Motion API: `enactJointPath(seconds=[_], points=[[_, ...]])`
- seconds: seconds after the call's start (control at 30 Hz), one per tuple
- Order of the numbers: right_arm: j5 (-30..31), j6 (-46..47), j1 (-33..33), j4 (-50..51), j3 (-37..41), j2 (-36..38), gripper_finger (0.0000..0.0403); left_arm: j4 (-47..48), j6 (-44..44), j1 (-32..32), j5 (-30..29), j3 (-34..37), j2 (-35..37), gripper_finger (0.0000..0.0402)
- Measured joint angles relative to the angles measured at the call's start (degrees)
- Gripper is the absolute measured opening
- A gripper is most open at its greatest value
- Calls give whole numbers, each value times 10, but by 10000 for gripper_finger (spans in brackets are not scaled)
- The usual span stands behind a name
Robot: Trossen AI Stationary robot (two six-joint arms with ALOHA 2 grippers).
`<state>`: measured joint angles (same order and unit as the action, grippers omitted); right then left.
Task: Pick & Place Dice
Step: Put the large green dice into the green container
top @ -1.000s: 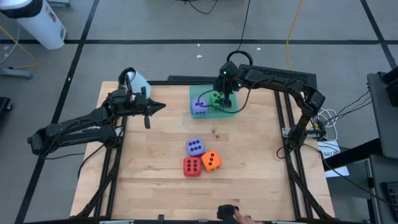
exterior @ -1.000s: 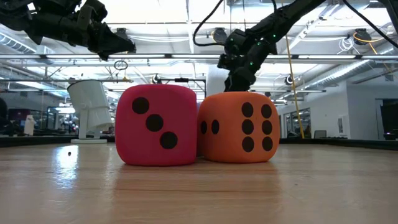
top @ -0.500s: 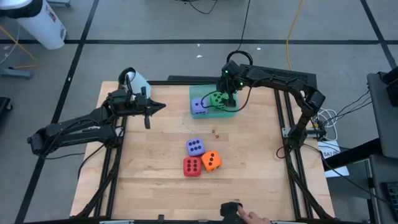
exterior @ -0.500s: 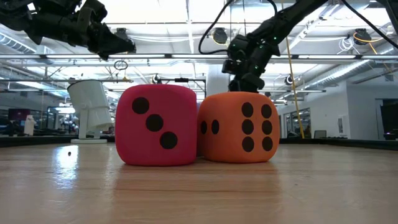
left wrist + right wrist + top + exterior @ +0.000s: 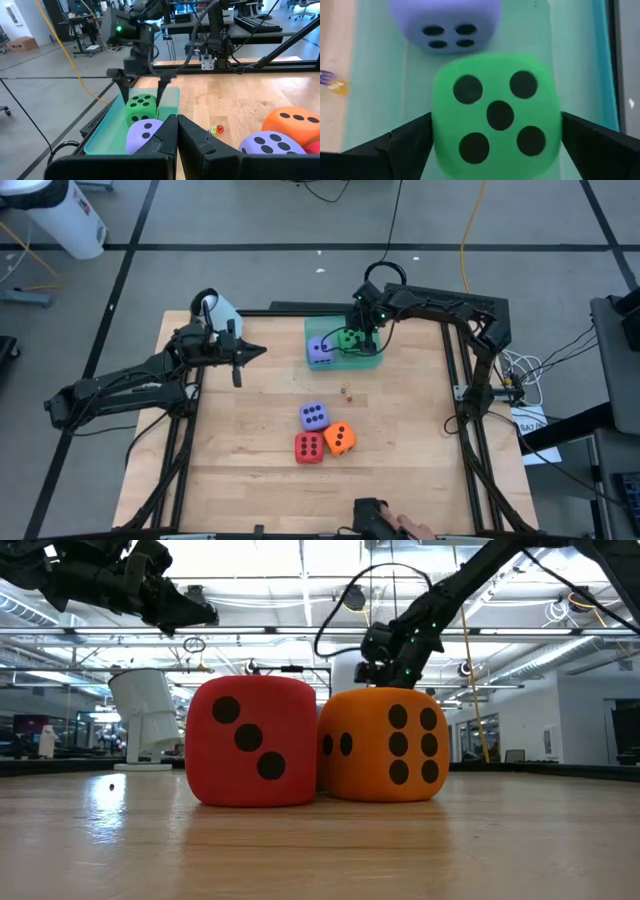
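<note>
Waiting over the table's left side, the left gripper (image 5: 255, 352) hangs in the air with its fingers pressed together on nothing. Right of it sits the green tray (image 5: 318, 326) at the far edge, with one purple die (image 5: 320, 350) and the green die (image 5: 349, 338) resting in it, side by side. The right gripper (image 5: 141, 89) stands over the green die with its jaws spread wide, one finger down each side — it is still coming down, the die sitting on the tray floor. To finish this step cleanly I'd say go straight down, so neither finger drags the soft cube or nudges its purple neighbour. Nearer the front edge three remain on the wood — the second purple die (image 5: 313, 416), the red die (image 5: 308, 447) and the orange die (image 5: 340, 439), bunched close together.
</note>
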<state>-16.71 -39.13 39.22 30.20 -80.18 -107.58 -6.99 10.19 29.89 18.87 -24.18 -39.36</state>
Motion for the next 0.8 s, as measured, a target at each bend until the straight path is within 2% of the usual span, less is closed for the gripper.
enactJointPath(seconds=[0.3, 0.43, 0.6, 0.8], points=[[4, 10, 3, 10, 0, -38, 399, 0, 1, 0, 0, 0, 0, 17], [3, 15, -5, 3, 0, -37, 383, 0, 1, 0, 0, 0, 0, 17], [0, 31, -10, 0, 0, -19, 357, 0, 0, 0, 0, 0, 0, 17], [-26, 40, -15, 17, 0, 9, 370, -1, -1, 0, 0, 0, 0, 17]])
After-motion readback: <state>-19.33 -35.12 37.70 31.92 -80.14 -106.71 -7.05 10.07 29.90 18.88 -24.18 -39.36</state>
